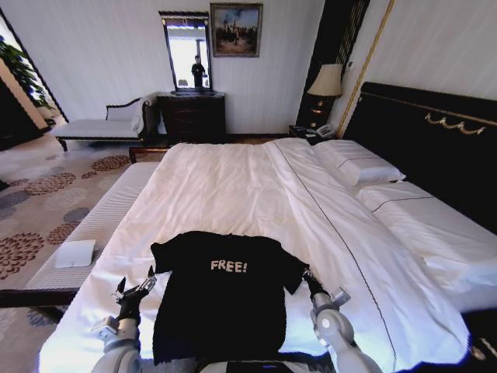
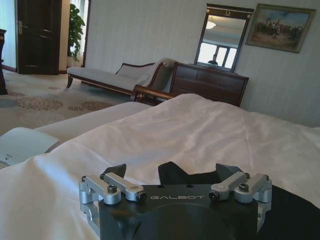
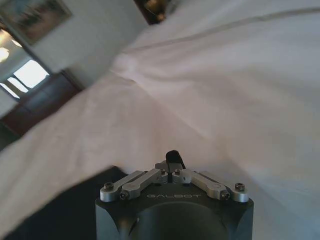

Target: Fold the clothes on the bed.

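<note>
The clothes are one black T-shirt [image 1: 221, 299] with white "FREE!" lettering, lying flat and face up at the near end of the bed [image 1: 233, 183]. My left gripper [image 1: 137, 284] is open just off the shirt's left sleeve. In the left wrist view, the left gripper [image 2: 172, 174] has its fingers spread wide, with the edge of the black shirt [image 2: 295, 215] beyond them. My right gripper [image 1: 310, 281] sits by the shirt's right sleeve. The right wrist view shows the right gripper [image 3: 173, 159] shut over the white sheet, with the shirt [image 3: 60, 212] beside it.
A pale bench [image 1: 109, 214] runs along the bed's left side with a white flat item [image 1: 74, 252] on it. Pillows [image 1: 361, 165] and the black headboard [image 1: 435, 144] lie to the right. A chaise [image 1: 101, 124], a dresser [image 1: 192, 115] and a mirror stand at the far wall.
</note>
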{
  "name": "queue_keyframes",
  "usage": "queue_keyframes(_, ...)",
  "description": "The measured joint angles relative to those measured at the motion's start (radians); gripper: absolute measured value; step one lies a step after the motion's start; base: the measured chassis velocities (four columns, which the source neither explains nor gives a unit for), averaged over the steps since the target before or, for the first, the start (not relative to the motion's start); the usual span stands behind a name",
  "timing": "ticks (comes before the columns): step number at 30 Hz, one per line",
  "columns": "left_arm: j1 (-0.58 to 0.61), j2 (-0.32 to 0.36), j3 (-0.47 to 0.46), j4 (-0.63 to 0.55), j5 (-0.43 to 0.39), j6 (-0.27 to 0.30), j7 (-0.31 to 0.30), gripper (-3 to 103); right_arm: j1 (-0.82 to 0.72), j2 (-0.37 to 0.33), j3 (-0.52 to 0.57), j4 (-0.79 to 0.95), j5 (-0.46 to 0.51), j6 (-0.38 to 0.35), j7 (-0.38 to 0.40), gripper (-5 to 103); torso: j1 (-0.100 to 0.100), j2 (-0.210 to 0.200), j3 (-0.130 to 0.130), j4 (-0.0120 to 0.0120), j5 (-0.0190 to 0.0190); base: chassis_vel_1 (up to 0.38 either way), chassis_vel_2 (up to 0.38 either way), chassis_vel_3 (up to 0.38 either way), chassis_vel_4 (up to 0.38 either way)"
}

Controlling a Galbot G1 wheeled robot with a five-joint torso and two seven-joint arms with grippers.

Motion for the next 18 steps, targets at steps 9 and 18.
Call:
queue_keyframes(9,-0.007,-0.003,0.001,0.006,0.0,-0.001,-0.003,100,-0.001,0.017,-0.046,0.066,-0.017,0.055,-0.1,0,0.0,0.0,0.0,0.0001,0.0,0.0,0.0,0.0,0.0)
queue_keyframes(18,-0.005,-0.005,-0.006,0.012,0.001,-0.001,-0.005,100,0.03,0.006,-0.099,0.016,-0.038,0.091,-0.239,0,0.0,0.0,0.0,0.0001,0.0,0.0,0.0,0.0,0.0)
